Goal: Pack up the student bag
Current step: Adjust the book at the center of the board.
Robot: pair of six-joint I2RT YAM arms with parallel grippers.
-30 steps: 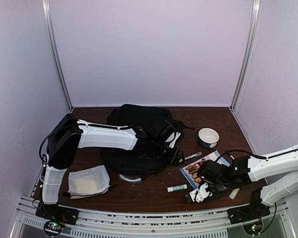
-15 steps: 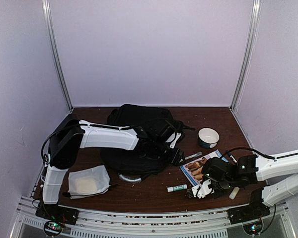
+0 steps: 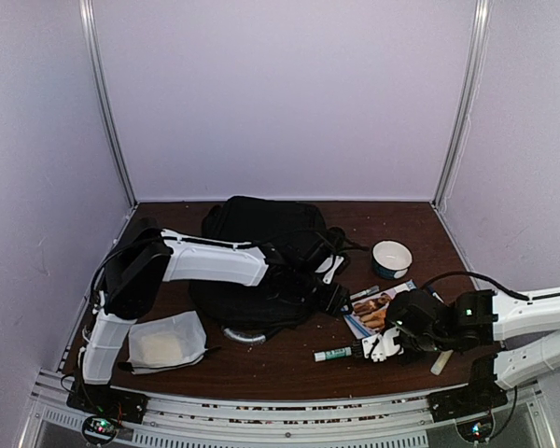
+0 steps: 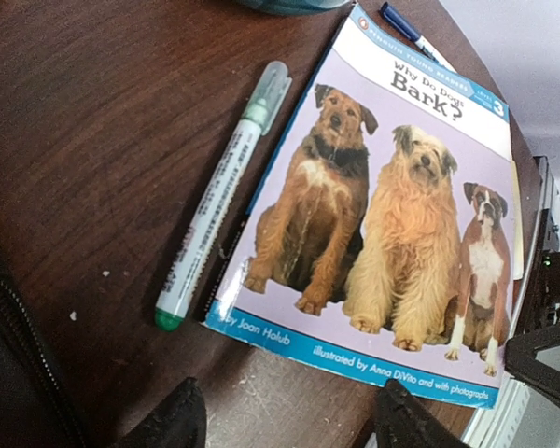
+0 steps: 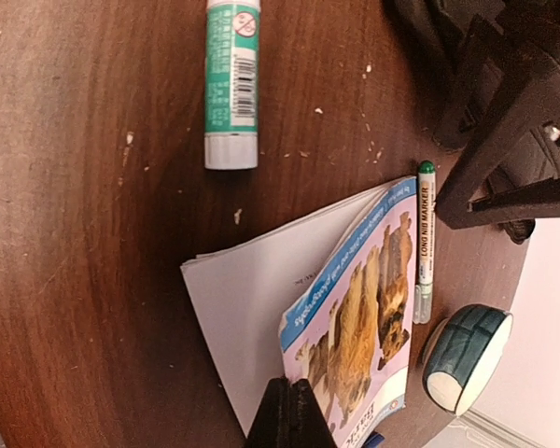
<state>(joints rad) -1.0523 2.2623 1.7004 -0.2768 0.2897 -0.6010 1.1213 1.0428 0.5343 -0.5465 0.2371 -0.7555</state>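
The black student bag (image 3: 261, 257) lies at the middle of the table; its edge shows in the left wrist view (image 4: 14, 373). A thin book with dogs on the cover (image 3: 371, 310) lies right of it. My right gripper (image 3: 385, 343) is shut on the near edge of the book's front cover (image 5: 373, 317) and holds it lifted off the white pages, fingers (image 5: 294, 411) pinched together. My left gripper (image 3: 331, 297) hovers open and empty just left of the book (image 4: 392, 205), with its gripper centre (image 4: 285, 425) over bare wood.
A green-tipped marker (image 4: 222, 201) lies along the book's left edge. A glue stick (image 3: 334, 354) lies near the front, a bowl (image 3: 391, 259) behind the book, a blue pen (image 4: 406, 23) beside it, and a white pouch (image 3: 166, 343) at front left.
My right gripper has risen at the book and the cover has come up. The left arm has shifted slightly right.
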